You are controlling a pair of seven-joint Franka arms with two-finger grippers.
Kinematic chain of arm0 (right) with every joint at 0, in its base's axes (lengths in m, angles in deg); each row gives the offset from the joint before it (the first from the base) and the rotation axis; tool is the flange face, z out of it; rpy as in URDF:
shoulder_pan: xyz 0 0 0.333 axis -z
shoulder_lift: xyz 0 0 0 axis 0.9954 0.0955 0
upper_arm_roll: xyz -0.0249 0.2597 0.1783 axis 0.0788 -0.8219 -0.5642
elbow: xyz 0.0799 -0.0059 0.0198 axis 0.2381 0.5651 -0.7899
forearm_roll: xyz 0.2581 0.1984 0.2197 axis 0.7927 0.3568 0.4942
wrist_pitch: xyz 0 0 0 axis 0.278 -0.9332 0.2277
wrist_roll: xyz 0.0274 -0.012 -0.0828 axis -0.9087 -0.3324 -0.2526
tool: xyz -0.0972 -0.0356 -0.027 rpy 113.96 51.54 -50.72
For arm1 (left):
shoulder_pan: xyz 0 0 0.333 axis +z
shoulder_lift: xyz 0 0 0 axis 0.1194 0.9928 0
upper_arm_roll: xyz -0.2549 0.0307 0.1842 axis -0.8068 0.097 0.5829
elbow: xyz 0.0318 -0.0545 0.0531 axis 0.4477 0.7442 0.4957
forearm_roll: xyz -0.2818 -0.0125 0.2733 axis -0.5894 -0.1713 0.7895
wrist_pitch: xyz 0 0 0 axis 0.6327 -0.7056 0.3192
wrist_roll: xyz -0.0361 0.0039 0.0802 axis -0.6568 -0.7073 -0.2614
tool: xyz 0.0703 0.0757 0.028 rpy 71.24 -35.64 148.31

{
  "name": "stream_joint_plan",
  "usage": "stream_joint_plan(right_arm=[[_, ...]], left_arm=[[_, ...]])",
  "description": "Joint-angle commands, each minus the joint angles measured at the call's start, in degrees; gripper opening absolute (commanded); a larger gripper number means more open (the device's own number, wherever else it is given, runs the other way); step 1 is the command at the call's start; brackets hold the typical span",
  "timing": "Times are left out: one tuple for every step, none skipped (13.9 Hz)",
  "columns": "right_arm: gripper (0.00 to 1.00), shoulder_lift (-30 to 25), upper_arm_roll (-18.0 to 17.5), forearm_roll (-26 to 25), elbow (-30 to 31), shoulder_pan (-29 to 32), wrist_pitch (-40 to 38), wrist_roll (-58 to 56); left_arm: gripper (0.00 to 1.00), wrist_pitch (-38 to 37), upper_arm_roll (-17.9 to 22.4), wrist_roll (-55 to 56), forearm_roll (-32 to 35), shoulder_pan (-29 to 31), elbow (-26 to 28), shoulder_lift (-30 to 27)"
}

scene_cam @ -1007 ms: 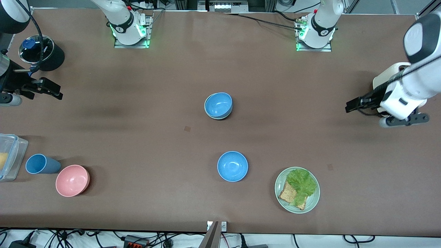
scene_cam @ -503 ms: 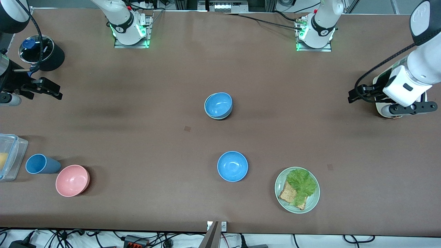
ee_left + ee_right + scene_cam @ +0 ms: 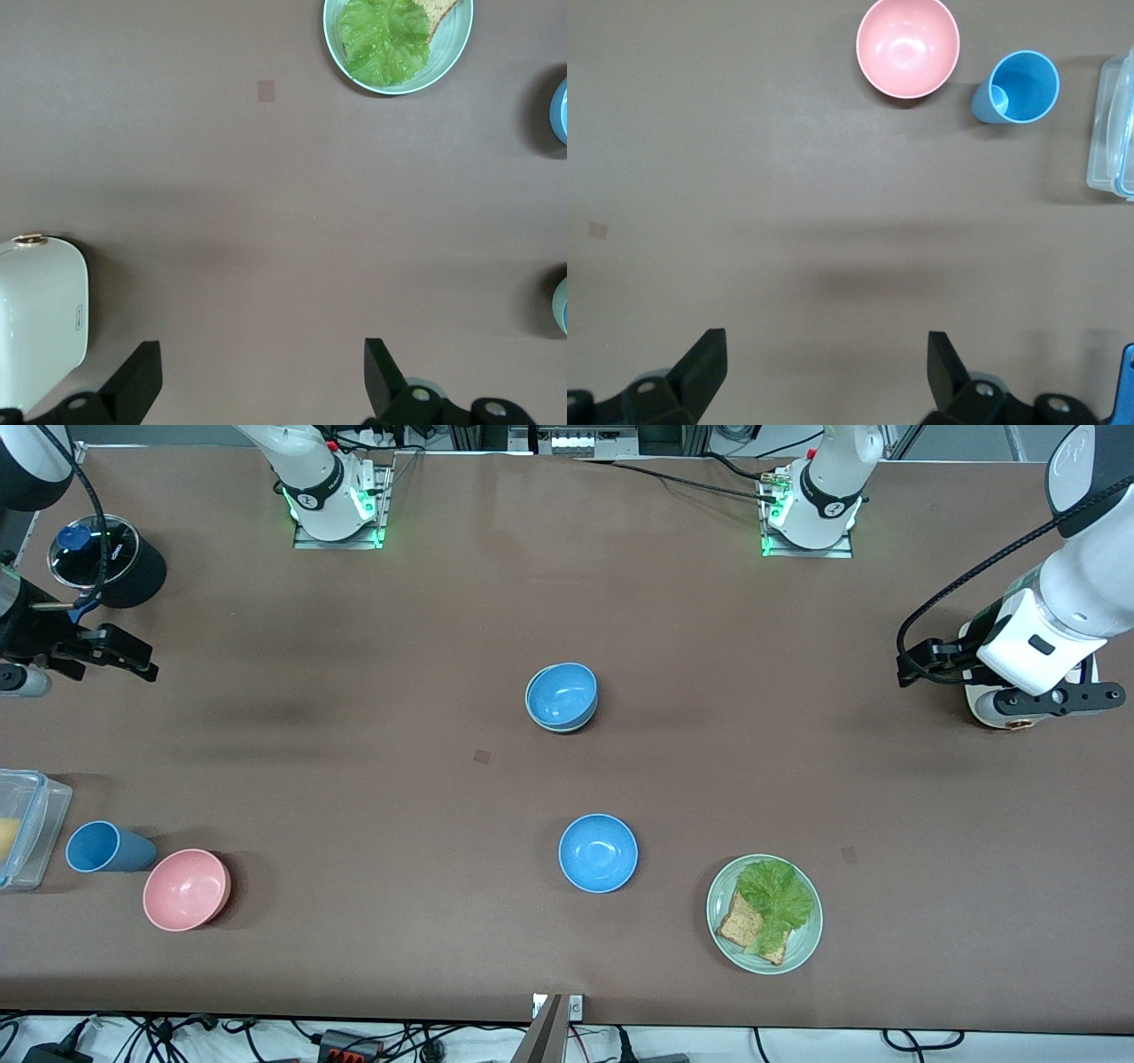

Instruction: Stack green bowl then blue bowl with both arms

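A blue bowl [image 3: 562, 693] sits nested inside the green bowl [image 3: 562, 729] at the middle of the table; only the green rim shows beneath it. A second blue bowl [image 3: 598, 853] stands alone, nearer to the front camera. My left gripper [image 3: 912, 664] is open and empty, up over the left arm's end of the table; its wrist view [image 3: 261, 376] shows bare table between the fingers. My right gripper [image 3: 133, 660] is open and empty over the right arm's end, and its wrist view [image 3: 824, 367] shows the same.
A pale-green plate [image 3: 802, 948] with lettuce and bread lies beside the lone blue bowl. A pink bowl [image 3: 186, 888], blue cup [image 3: 102, 847] and clear container [image 3: 27, 828] sit at the right arm's end. A black pot [image 3: 133, 567] and a white appliance [image 3: 40, 319] stand at the two ends.
My left arm has pulled back toward its end of the table and risen over the white appliance. The right arm has barely moved. The bowls stay put.
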Motion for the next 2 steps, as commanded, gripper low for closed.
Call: stream_joint_plan(right_arm=[[1.0, -0.4, -4.0, -0.5, -0.3, 3.5, -0.5, -0.1], [1.0, -0.4, -4.0, -0.5, -0.3, 3.3, -0.5, -0.1]], left_arm=[[1.0, -2.5, -0.5, 0.1, 1.4, 0.0, -2.5, 1.0], [1.0, -2.5, -0.5, 0.1, 1.4, 0.1, -2.5, 1.0]])
